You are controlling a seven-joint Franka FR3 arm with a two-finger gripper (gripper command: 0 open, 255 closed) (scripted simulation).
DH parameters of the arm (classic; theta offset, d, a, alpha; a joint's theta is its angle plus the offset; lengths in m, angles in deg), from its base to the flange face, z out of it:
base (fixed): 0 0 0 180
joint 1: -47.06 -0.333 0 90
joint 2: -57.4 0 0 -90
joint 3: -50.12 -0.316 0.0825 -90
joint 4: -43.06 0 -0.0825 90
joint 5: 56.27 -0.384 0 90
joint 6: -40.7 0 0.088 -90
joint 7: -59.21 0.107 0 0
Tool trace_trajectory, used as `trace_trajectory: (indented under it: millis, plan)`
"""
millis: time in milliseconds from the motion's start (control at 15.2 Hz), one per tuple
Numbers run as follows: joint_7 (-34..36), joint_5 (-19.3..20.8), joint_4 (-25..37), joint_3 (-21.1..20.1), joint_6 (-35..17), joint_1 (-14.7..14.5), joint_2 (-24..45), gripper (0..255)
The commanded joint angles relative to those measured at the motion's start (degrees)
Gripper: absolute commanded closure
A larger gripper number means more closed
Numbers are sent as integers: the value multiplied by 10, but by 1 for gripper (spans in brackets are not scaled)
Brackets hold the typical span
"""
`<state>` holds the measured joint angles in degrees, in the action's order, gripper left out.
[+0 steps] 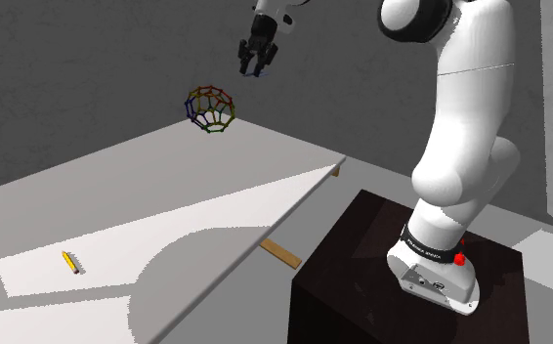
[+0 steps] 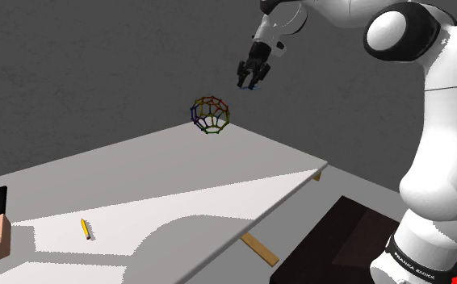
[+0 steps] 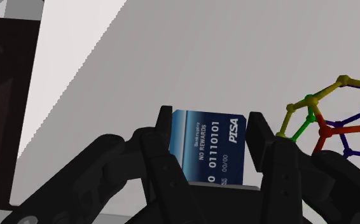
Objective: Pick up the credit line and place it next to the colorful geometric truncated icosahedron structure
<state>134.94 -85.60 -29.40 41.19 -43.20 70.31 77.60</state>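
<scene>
The black gripper (image 1: 256,68) clasps a glossy blue rectangular card (image 3: 208,151) between its fingers, high over the flat grey table (image 1: 167,195) near the round cage (image 1: 211,107) of yellow, green, red and blue rods, the card's white print reading "NO REWARDS", "01110101", "00/00" and seemingly "PISA".

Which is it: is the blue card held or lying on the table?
Held: in the wrist view the black fingers clasp the blue card between them, and the gripper hangs in mid-air.
</scene>
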Motion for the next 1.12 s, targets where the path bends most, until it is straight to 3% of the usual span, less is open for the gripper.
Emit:
trace_trajectory:
  millis: [0, 132, 198, 1056]
  plan:
    - [0, 5, 72, 4, 32, 9, 46, 255]
    - [3, 11, 164, 7, 70, 17, 104, 255]
    - [12, 14, 262, 7, 109, 23, 164, 255]
    - [-51, 16, 79, 15, -5, 23, 110, 255]
